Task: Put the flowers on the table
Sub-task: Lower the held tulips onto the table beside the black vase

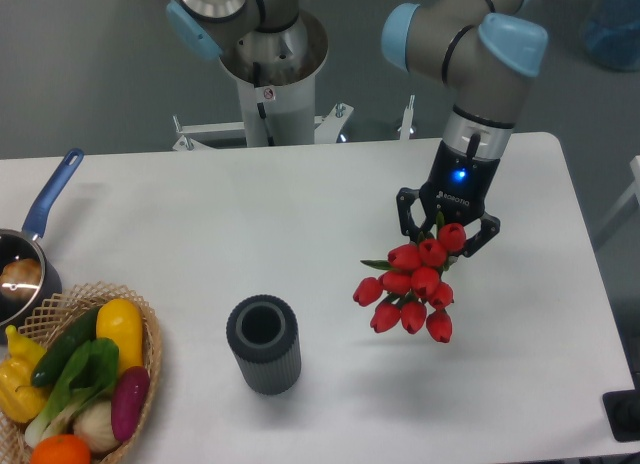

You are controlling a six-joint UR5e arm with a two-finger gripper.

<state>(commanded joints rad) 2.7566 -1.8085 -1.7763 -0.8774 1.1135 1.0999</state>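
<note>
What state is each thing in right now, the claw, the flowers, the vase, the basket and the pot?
claw: shut on the flowers, above the table
flowers: held, buds pointing down, clear of the table
vase: upright, empty, apart from the flowers
basket: filled with vegetables
pot: open, something pale inside

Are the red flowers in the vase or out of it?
Out. The end effector holds the flowers beside the vase, whose opening looks empty.

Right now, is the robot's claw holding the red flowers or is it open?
Gripper: closed on the flowers, holding them well above the table.
</note>
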